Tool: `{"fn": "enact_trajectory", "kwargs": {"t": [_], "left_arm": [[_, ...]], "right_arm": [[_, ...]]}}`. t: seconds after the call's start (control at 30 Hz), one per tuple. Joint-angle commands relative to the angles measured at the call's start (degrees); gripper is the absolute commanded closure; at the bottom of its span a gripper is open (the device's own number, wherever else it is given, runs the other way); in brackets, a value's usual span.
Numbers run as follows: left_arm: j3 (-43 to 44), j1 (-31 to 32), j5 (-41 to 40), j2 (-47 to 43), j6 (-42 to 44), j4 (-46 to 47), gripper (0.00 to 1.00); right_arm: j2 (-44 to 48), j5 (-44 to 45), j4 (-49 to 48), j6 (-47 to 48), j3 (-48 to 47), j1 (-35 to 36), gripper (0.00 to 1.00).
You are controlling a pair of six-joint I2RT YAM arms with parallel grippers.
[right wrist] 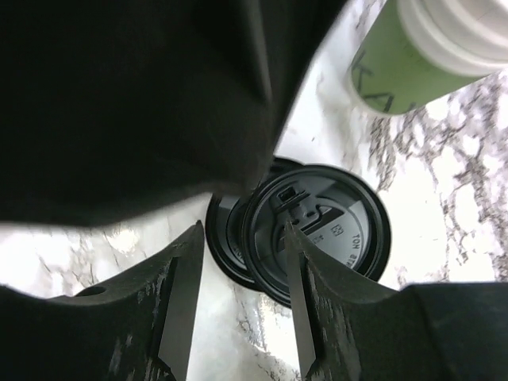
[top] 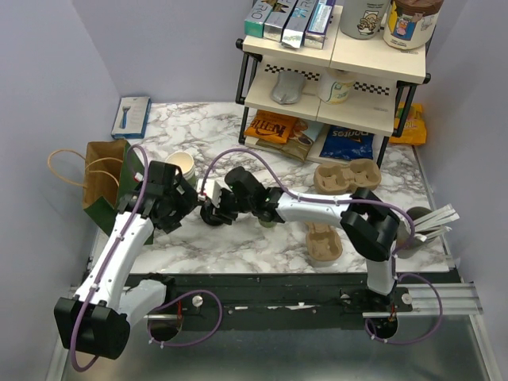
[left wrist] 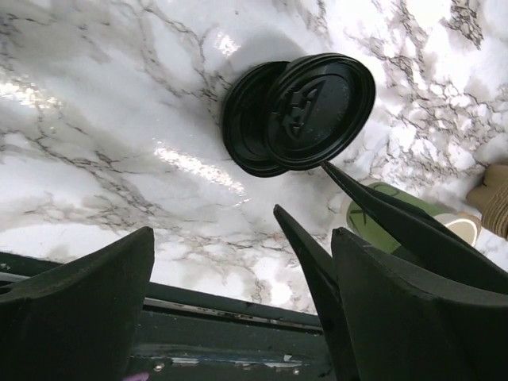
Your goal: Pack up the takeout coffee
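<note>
takeout coffee cup (right wrist: pixel 397 71) near two overlapping black lids (left wrist: pixel 317 107); i see left gripper (left wrist: pixel 242 238) wide, empty; right gripper (right wrist: pixel 242 230) half-open above lids.

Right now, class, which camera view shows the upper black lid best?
Left wrist: the upper black lid shows whole and unobstructed. Right wrist: a finger crosses it. Top external: mostly hidden.

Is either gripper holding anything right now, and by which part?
Nothing looks held. The left gripper stands wide open; the right gripper has half-open jaws well above the upper round black plastic lid.
</note>
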State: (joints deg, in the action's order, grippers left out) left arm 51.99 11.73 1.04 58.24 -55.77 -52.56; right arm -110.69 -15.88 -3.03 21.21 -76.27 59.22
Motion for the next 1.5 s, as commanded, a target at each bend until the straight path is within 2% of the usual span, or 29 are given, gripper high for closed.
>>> {"fn": "enact_trajectory", "kwargs": {"t": [0.0, 0.33, 0.63, 1.07, 1.47], "left_arm": [[-1.4, -1.0, -3.5, -2.9, -0.7, -2.5, 0.01], [-5.1, -2.8, -4.1, -5.8, -0.2, -2.7, 0.01], [-6.2, -3.6, -2.5, -6.0, 0.0, -1.9, 0.01], [-6.3, -3.8, -3.2, -5.9, 0.0, -2.0, 0.01], [-7.4, -4.0, -4.8, -3.1, -0.7, 1.1, 0.01]], "right_arm": [[-2.9, 2.1, 2.8, 3.2, -2.4, 1.2, 0.46], [-6.4, 8.6, 5.2, 5.0, -4.9, 2.3, 0.49], [-9.2, 11.2, 6.2, 5.0, -6.6, 2.4, 0.53], [-11.2, 14.4, 7.9, 4.9, -5.8, 2.4, 0.53], [-8.0, 14.4, 4.2, 3.5, -2.9, 2.4, 0.55]]}}
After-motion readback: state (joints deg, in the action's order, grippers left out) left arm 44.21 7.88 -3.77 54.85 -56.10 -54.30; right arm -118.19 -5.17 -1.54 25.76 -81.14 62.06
